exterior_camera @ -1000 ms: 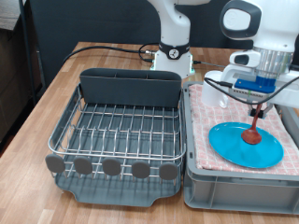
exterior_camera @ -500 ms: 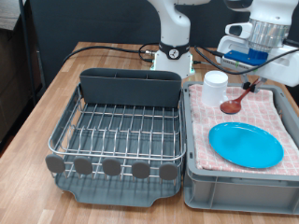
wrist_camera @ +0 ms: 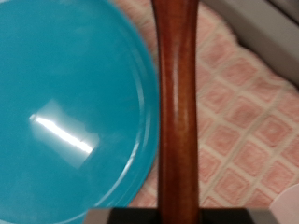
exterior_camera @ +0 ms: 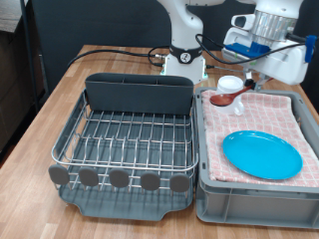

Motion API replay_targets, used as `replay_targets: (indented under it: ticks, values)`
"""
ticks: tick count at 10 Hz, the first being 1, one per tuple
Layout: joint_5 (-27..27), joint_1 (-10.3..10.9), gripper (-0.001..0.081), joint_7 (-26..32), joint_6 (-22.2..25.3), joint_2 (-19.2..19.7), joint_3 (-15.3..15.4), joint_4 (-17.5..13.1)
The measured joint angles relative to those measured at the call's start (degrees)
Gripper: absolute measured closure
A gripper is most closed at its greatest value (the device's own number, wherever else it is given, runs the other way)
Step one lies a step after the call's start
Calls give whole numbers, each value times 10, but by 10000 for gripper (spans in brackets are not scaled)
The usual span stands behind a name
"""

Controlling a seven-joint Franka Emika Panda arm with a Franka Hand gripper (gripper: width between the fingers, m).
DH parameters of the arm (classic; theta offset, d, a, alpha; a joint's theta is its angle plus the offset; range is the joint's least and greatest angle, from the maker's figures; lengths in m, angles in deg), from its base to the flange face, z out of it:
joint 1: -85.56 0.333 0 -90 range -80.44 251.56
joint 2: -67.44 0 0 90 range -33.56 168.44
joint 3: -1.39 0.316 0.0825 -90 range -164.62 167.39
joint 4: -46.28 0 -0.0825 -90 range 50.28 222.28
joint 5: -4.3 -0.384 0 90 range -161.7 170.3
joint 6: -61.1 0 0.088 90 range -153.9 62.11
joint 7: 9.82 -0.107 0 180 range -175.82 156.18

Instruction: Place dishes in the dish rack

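Observation:
My gripper (exterior_camera: 257,72) hangs over the far part of the grey bin and is shut on the reddish-brown wooden spoon (exterior_camera: 223,98). The spoon hangs slanted in the air, with its bowl towards the exterior view's left, in front of the white mug (exterior_camera: 232,84). The light-blue plate (exterior_camera: 261,153) lies flat on the pink checkered cloth (exterior_camera: 249,112). The silver wire dish rack (exterior_camera: 125,139), with its dark grey caddy (exterior_camera: 138,95), stands empty to the exterior view's left. In the wrist view the spoon handle (wrist_camera: 177,103) runs beside the plate (wrist_camera: 65,103).
The grey bin (exterior_camera: 249,194) holding the cloth stands close beside the rack's tray. The robot base (exterior_camera: 184,60) and cables are behind the rack. The wooden table (exterior_camera: 40,119) shows on the exterior view's left.
The gripper has lifted the spoon off the plate and carried it up and back towards the far part of the bin, in front of the mug. The plate now lies uncovered.

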Motion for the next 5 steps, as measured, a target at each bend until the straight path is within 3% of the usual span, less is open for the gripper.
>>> replay_targets:
  ticks: [5]
  values:
    - [-40,-3,714,-75,65,-99,-37,67]
